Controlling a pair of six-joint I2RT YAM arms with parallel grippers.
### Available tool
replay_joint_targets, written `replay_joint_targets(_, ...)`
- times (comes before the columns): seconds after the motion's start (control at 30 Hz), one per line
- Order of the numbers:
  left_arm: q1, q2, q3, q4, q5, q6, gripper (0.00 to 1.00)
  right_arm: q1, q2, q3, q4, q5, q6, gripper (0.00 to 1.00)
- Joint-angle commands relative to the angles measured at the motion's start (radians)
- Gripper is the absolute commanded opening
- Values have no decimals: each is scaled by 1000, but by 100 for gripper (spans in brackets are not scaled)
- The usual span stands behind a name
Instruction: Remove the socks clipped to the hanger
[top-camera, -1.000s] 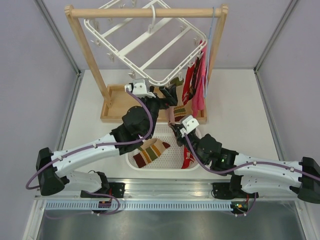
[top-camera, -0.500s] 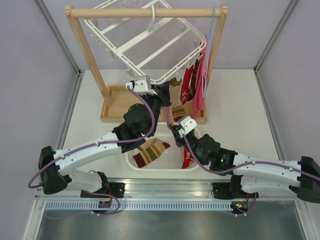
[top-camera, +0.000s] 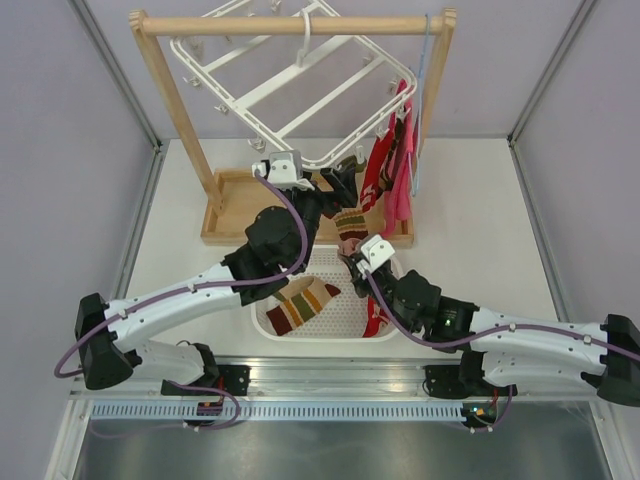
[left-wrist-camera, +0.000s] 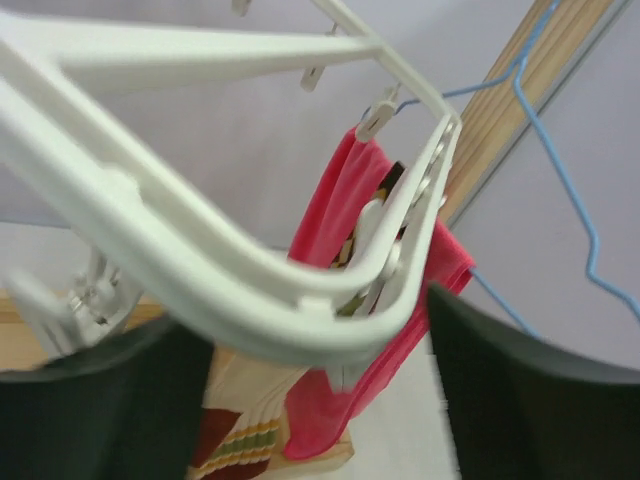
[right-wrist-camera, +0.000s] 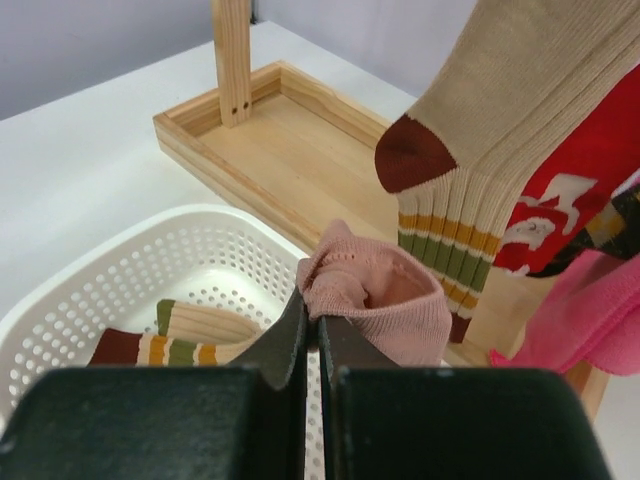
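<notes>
From above, spot the hanger (top-camera: 290, 73) slung tilted on the wooden rack (top-camera: 290, 24), long side running diagonally down to a low right corner. Left gripper (top-camera: 342, 185) up at that corner, right gripper (top-camera: 350, 243) lower, by the basket (top-camera: 335, 312). Through the left wrist, see fingers (left-wrist-camera: 100, 410) spread either side of the frame's rounded corner, gripping nothing; best to centre on a clip (left-wrist-camera: 376, 118) before squeezing. Through the right wrist, fingers (right-wrist-camera: 290, 345) pressed together, pinching the pale pink sock (right-wrist-camera: 375, 295) at the basket's rim; carry it inward, then release. Behind, the striped sock (right-wrist-camera: 520, 110) hanging, foot rising up-right, cuff down.
</notes>
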Motion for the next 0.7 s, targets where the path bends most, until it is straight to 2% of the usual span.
replay_joint_targets(0.0,8,-45,-39,-87,26,11,98,9,-70,18,-64,60,25,1)
replay_joint_targets(0.23,-6,-152,-281,-138,56,32,100,9,-224,12,-271,177,71,1)
replay_joint_targets(0.37,-8,-249,-442,-165,79,-15,100,8,-264,-6,-380,174,140,1)
replay_joint_targets(0.5,-7,-345,-576,-233,71,-106,100,9,-223,-37,-388,145,200,1)
replay_joint_targets(0.6,-6,-388,-642,-343,36,-195,100,11,-154,-46,-354,117,257,1)
replay_joint_targets(0.67,-6,-405,-656,-482,14,-279,100,11,-131,-72,-288,73,292,1)
